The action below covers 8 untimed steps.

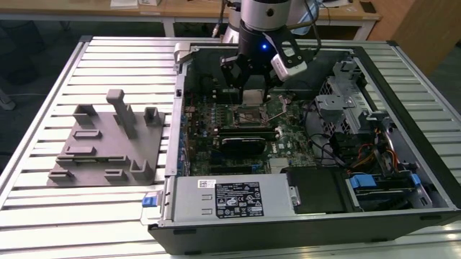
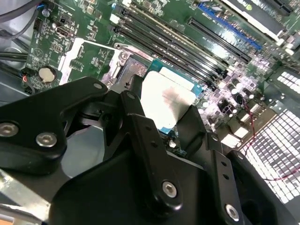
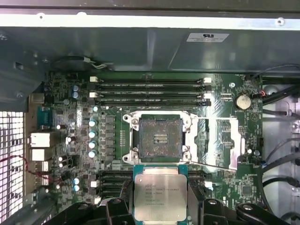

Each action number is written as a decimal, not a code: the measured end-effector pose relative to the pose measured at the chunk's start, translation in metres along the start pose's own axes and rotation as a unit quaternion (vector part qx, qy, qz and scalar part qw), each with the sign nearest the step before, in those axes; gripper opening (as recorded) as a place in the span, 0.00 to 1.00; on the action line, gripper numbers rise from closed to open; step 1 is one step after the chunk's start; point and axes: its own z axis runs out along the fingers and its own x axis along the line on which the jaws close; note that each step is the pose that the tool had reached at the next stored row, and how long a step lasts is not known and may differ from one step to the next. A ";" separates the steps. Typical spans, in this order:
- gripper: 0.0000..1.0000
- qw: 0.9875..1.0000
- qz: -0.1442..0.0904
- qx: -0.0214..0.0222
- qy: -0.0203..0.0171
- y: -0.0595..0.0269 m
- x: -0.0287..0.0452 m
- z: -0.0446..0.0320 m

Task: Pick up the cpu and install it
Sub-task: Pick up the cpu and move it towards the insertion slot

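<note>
The cpu [image 1: 252,96] is a flat square chip with a silvery metal top, held level just above the motherboard [image 1: 288,132] inside the open computer case. My gripper [image 1: 252,89] is shut on it, one black finger against each of two opposite edges. In the first wrist view the cpu [image 3: 160,197] sits between the fingers [image 3: 117,212], beside the open black socket [image 3: 159,138] and apart from it. In the second wrist view the cpu [image 2: 166,101] shows bright between the two fingers [image 2: 140,119], with the socket frame [image 2: 126,70] just beyond it.
The case wall [image 1: 178,108] rises on the exterior view's left of the board. A drive cage [image 1: 353,102] and cables [image 1: 374,156] crowd the right. The power supply [image 1: 230,197] lies in front. A grey fixture plate with blocks [image 1: 108,145] lies on the slatted table [image 1: 43,216]. Memory slots [image 3: 150,91] flank the socket.
</note>
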 end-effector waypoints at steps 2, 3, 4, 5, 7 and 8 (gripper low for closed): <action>0.54 1.000 0.000 0.000 0.000 0.0010 -0.0002 0.0021; 0.54 1.000 0.000 0.000 0.000 0.0016 -0.0003 0.0032; 0.54 1.000 0.000 0.000 0.000 0.0020 -0.0004 0.0042; 0.54 1.000 0.000 0.000 0.000 0.0026 -0.0004 0.0052; 0.54 1.000 0.000 0.000 0.000 0.0040 -0.0005 0.0073; 0.54 1.000 0.000 0.000 0.000 0.0049 -0.0005 0.0083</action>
